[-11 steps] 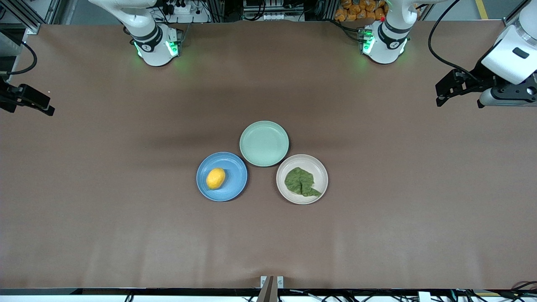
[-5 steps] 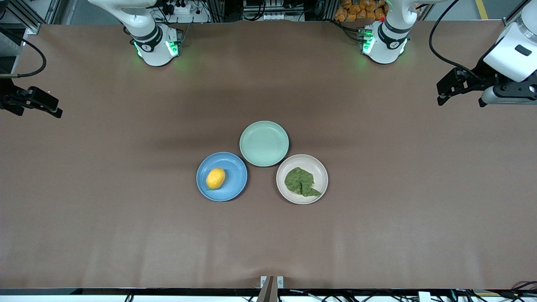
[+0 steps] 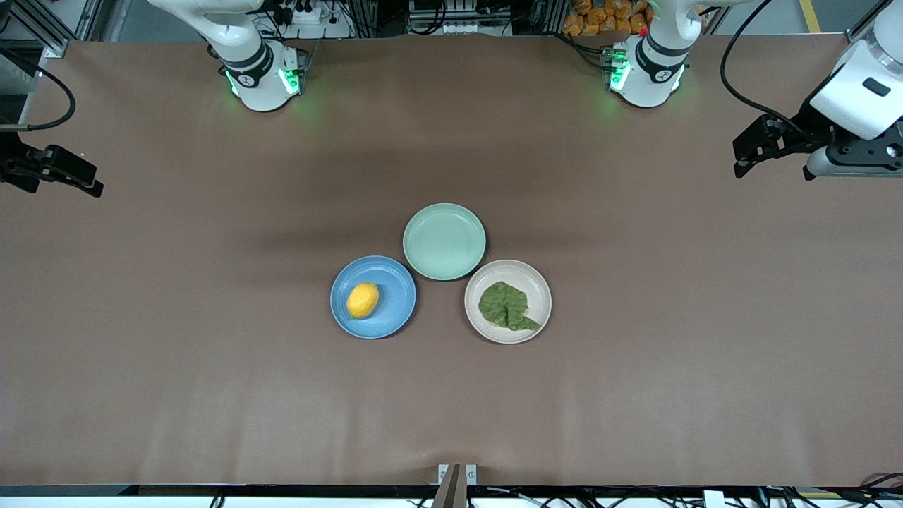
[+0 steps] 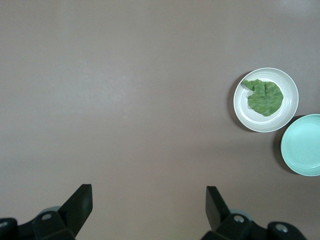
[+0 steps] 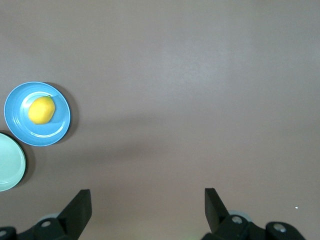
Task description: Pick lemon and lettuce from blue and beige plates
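Note:
The yellow lemon [image 3: 362, 300] [image 5: 41, 110] lies on the blue plate [image 3: 396, 291] [image 5: 56, 132]. A wrinkled green lettuce [image 3: 505, 306] [image 4: 265, 97] leaf lies on the beige plate [image 3: 541, 286] [image 4: 240, 108]. The two plates sit side by side near the table's middle. My right gripper [image 3: 95, 185] [image 5: 148, 200] hangs open and empty over bare table at the right arm's end. Over the left arm's end, my left gripper [image 3: 736, 161] [image 4: 149, 200] is also open and empty. Both are well away from the plates.
An empty mint-green plate [image 3: 444, 240] [image 4: 302, 145] [image 5: 9, 162] touches both other plates, farther from the front camera. The brown table [image 3: 451, 395] is bare all around the three plates.
The right gripper has shifted a little toward the table's middle. The left gripper has barely moved. Lemon, lettuce and plates are unmoved.

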Controlling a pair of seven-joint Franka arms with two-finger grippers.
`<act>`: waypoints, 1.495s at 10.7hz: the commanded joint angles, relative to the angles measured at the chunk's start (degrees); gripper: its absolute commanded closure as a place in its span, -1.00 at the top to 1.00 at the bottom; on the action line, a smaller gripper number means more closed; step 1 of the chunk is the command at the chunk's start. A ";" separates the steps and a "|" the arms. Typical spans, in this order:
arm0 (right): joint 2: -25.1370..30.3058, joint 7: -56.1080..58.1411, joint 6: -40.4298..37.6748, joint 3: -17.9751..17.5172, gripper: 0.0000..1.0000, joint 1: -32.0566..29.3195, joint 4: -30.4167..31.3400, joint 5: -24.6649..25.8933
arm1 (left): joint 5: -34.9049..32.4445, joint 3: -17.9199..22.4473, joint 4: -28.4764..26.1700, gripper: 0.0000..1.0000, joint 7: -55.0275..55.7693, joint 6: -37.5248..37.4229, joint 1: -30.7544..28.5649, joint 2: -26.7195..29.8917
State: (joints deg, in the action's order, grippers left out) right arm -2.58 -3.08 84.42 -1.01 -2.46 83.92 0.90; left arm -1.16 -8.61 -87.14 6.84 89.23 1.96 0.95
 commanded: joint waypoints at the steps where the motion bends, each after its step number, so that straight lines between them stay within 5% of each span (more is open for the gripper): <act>1: 0.30 -0.44 -2.68 -0.13 1.00 -0.79 -0.95 0.07 | -0.34 -0.10 0.13 1.00 0.27 -0.20 -0.12 -0.16; 16: 0.74 -0.26 -4.09 -0.13 1.00 -0.71 -1.22 0.16 | 5.11 -2.03 -1.89 1.00 0.36 1.39 0.76 -1.04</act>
State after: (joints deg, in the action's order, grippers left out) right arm -2.15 -3.08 81.28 -0.87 -2.71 83.37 0.90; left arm 2.56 -10.03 -88.66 6.85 90.00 3.13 -0.44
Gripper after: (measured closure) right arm 0.000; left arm 0.000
